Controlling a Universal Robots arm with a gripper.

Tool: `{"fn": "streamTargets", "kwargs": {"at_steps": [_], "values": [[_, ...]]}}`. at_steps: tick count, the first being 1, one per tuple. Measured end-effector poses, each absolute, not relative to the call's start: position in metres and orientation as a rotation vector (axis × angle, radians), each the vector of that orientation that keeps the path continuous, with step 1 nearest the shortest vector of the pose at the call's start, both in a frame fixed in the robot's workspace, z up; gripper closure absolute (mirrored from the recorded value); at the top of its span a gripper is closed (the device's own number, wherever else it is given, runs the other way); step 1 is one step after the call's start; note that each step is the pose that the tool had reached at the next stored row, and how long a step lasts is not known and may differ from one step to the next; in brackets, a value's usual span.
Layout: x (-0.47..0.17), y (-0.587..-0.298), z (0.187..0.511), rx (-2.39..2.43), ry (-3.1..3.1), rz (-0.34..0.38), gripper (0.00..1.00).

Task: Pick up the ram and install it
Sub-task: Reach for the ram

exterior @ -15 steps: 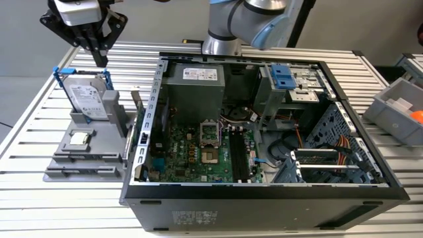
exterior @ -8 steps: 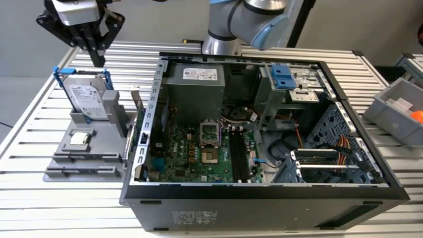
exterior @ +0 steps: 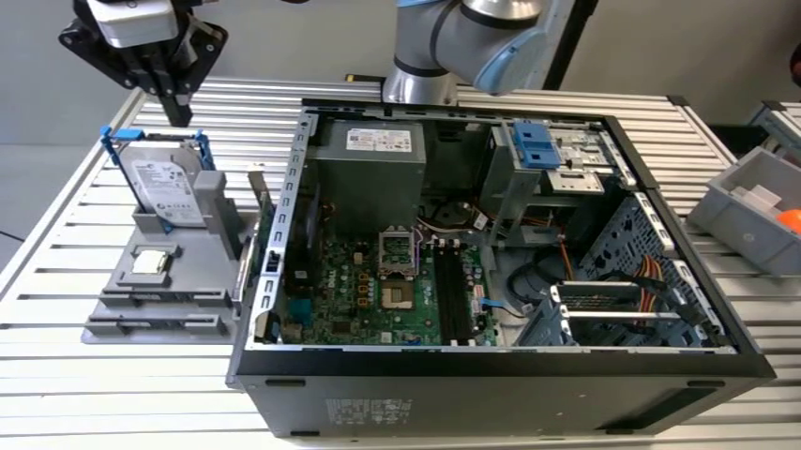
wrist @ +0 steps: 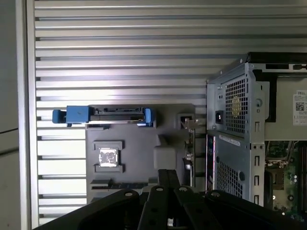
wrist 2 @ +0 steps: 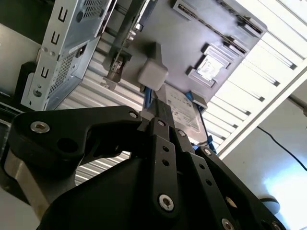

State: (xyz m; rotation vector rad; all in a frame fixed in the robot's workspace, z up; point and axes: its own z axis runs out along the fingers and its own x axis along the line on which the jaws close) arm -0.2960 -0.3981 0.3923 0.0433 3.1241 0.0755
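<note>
The thin, narrow ram [exterior: 259, 202] stands upright in the grey holder [exterior: 126, 314]; the end effector [exterior: 179, 114] hangs closed, empty.

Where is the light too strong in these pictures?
In the first wrist view, glare whitens the table slats beside the drive; in the second wrist view, the table burns out white behind the dark gripper; in the exterior view, the table slats at the front left glare white.

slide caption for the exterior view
The claw hovers above the hard drive in its grey holder, beside the open computer case.
</note>
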Motion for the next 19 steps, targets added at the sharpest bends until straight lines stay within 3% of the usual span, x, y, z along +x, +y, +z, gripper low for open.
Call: {"fn": "streamTargets", "kwargs": {"at_steps": [19], "values": [[-0.314,-0.398,0.392,0.039,3.126,0.076,1.0]]}}
